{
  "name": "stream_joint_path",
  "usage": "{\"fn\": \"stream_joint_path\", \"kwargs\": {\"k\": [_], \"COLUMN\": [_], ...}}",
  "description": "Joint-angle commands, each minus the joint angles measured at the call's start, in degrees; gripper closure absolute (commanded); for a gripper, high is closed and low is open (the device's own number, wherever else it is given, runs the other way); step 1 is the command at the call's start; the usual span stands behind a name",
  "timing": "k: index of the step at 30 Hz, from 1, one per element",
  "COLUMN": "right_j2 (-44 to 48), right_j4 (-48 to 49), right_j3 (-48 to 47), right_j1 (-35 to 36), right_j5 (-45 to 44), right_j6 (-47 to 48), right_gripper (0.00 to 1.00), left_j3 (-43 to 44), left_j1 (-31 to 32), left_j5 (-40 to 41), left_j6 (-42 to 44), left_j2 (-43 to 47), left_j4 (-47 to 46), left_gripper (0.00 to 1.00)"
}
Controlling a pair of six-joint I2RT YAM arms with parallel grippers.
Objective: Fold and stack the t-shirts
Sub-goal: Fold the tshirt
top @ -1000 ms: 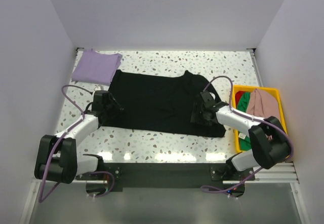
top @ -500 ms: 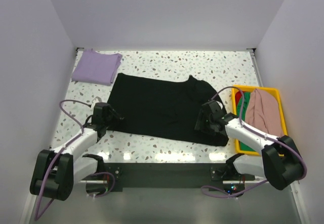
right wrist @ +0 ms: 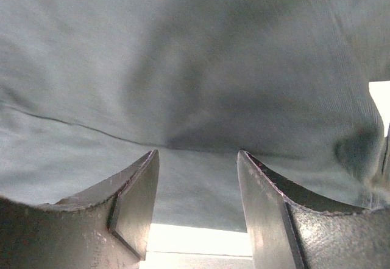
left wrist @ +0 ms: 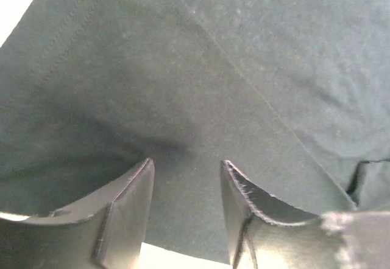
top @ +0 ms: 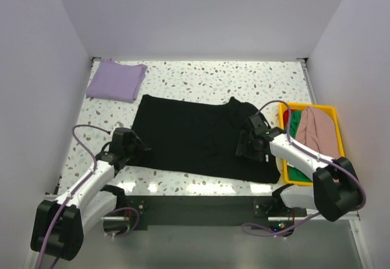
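Left gripper [left wrist: 186, 167] and right gripper [right wrist: 198, 154] sit half-open on the black t-shirt [top: 189, 135], holding nothing; best to pinch its near edge evenly. Lift both ends together, I'd say.

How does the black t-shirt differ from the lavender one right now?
The black t-shirt lies spread out centrally; the lavender t-shirt sits folded compact in the far-left corner. The black t-shirt covers far more surface than the lavender t-shirt. Both lie flat on the table.

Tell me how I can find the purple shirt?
Start at the speckled table and look to its far left corner. The lavender t-shirt lies there, folded small. Its neighbour, the black t-shirt, is spread out wide.
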State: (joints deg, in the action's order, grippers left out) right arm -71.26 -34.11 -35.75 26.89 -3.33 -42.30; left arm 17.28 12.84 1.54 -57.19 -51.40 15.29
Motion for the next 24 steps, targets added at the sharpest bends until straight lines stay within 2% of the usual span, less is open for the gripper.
{"fn": "stream_joint_path", "kwargs": {"k": [1, 5, 7, 11, 15, 24], "right_j2": [-1.07, 3.58, 6.03, 4.39, -2.99, -25.21], "right_j4": [-2.88, -7.72, -9.31, -7.38, 1.21, 6.68], "right_j3": [-7.92, -11.97, -11.89, -11.45, -12.85, -25.33], "right_j1": [-0.44, -0.35, -0.79, -3.69, -4.75, -5.45], "right_j5": [-0.79, -9.38, -11.69, -10.21, -8.1, -9.41], "right_j6": [4.33, 5.3, 5.56, 6.62, 6.45, 6.8], "right_gripper": [0.42, 0.41, 0.39, 0.39, 0.4, 0.4], "left_j3": [8.27, 13.3, 14.19, 14.8, 19.7, 36.14], "left_j1": [0.17, 0.08, -0.62, -3.7, -3.79, -4.22], "left_j5": [3.46, 9.08, 11.45, 8.04, 5.67, 7.6], "left_j6": [4.01, 6.12, 6.47, 8.06, 7.53, 11.48], "left_j2": [-2.47, -3.62, -3.45, -6.69, -17.64, -39.63], "left_j4": [6.93, 10.19, 9.77, 3.71, -5.24, -9.04], "left_gripper": [0.45, 0.44, 0.4, 0.4, 0.41, 0.41]}}
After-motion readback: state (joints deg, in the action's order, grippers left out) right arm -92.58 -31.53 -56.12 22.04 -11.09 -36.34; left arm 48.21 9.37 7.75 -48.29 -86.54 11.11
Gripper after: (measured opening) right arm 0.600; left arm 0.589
